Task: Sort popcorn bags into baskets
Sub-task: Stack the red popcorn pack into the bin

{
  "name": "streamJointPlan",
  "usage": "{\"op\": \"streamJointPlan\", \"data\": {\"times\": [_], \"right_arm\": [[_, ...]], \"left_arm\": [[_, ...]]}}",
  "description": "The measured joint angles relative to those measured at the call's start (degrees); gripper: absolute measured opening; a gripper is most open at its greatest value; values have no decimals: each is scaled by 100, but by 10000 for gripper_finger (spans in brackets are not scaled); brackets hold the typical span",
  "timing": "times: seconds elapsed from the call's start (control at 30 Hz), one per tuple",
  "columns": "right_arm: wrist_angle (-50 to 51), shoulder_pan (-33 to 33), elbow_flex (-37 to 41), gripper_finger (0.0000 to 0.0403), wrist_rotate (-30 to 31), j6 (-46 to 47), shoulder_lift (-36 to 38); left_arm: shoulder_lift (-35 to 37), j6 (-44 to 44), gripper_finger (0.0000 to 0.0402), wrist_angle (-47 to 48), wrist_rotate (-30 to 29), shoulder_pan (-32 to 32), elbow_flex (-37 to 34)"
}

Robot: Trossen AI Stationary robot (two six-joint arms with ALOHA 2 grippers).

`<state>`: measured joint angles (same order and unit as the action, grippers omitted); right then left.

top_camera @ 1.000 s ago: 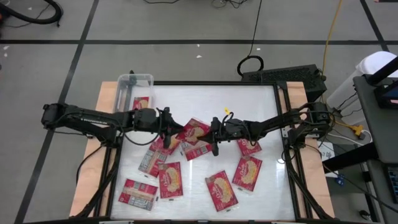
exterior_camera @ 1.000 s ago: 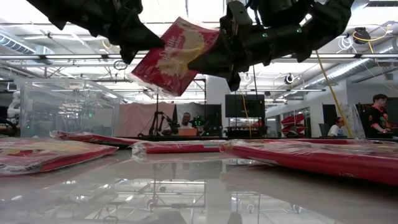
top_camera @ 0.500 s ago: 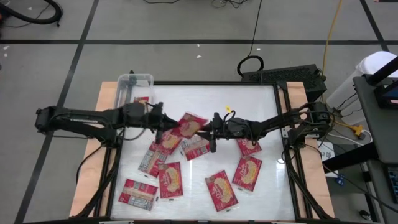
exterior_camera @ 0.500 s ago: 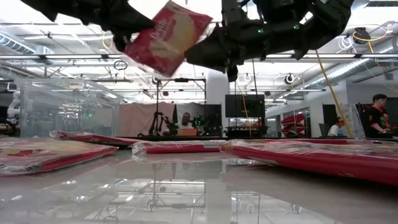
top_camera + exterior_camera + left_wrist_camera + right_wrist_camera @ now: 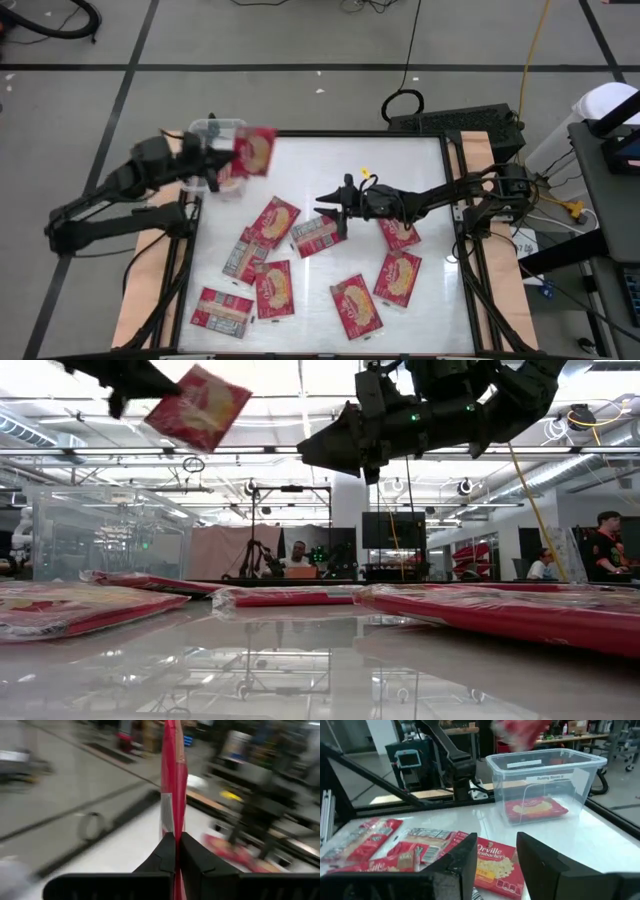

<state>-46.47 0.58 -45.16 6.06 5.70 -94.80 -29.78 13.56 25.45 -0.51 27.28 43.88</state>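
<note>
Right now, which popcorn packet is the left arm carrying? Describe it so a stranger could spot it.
Find the clear plastic rectangular bin at the table's far left corner. Just beside and above it, the left gripper is shut on a flat red popcorn packet with a yellow picture. It is the only packet in the air; the others lie flat.

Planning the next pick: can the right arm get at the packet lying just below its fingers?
Probably yes: the right gripper hangs open and empty over that popcorn bag, nothing covering it.
</note>
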Motion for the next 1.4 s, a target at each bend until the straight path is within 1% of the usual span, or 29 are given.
{"op": "streamJointPlan", "data": {"times": [0.1, 0.17, 0.3, 0.43, 0.57, 0.8, 0.93, 1.13, 1.23, 1.4], "right_arm": [[0, 0, 1, 130, -6, -150, 0], [1, 22, 1, 130, -6, -217, 0], [1, 57, 1, 130, -6, -257, 0], [6, 59, 6, 130, -6, -290, 0], [6, 59, 6, 130, -6, -386, 0], [3, 59, 6, 130, -6, -368, 0], [3, 59, 8, 130, -6, -348, 0], [6, 59, 8, 130, -6, -240, 0], [6, 59, 10, 130, -6, -189, 0], [6, 59, 10, 130, -8, -188, 0]], "left_arm": [[-31, -261, 8, 568, -277, 492, 348], [-92, -427, 8, 755, -316, 787, 399], [-96, -732, 8, 989, -355, 1325, 288], [-66, -754, 12, 1107, -405, 1829, 187], [-66, -708, 10, 1347, -400, 2144, 170], [-77, -541, 13, 1743, -411, 2433, 170], [-176, -483, 12, 2068, -609, 2501, 166], [-538, -297, 14, 2136, -606, 2508, 147], [-725, -141, 12, 1999, -643, 2510, -124], [-848, 44, 20, 1301, -689, 2510, -733]]}}
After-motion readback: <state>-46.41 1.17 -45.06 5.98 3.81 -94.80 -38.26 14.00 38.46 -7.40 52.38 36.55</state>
